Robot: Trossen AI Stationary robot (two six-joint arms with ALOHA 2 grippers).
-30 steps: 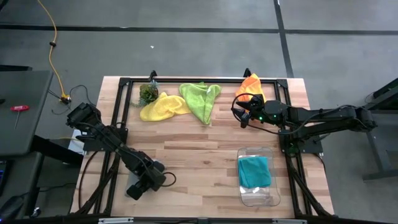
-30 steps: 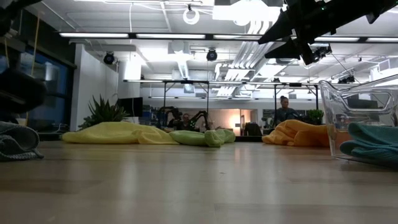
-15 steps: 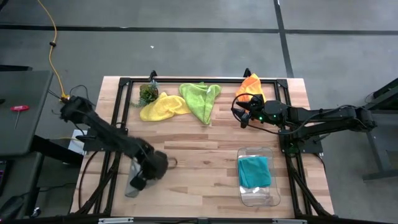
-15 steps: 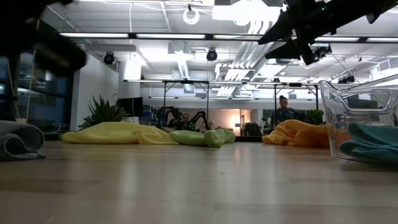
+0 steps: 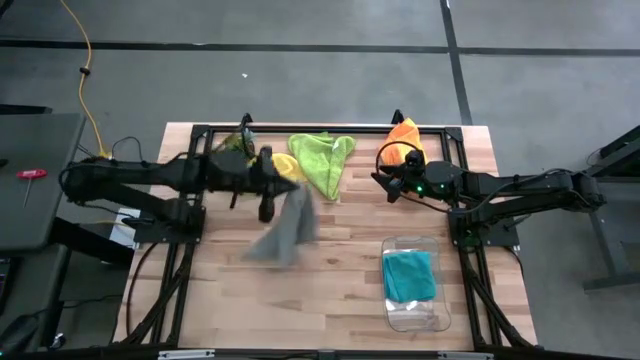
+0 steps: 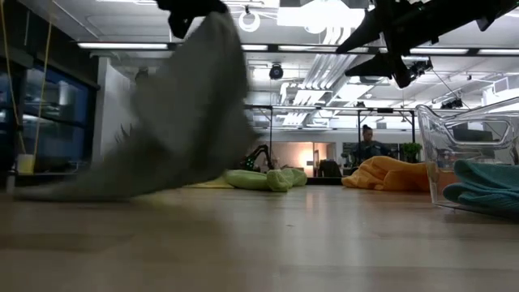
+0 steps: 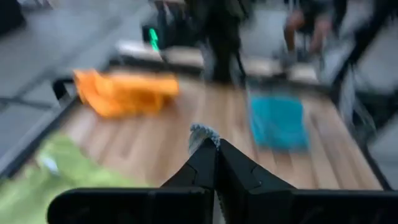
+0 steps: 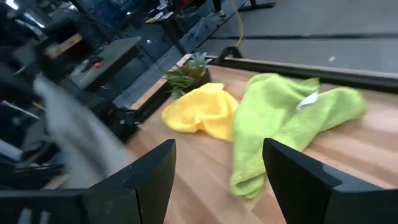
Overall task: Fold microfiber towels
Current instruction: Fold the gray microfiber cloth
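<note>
Legible text: none observed.
Checked all four views: no readable letters, numbers, brand marks or signs on the towels, the clear bin, the arms, the tabletop or the room behind.

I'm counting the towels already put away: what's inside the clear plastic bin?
The clear plastic bin holds one folded teal towel. Through the bin's clear wall in the low view, nothing else shows beside it; whether anything lies beneath the teal towel cannot be seen, as it covers that spot.
</note>
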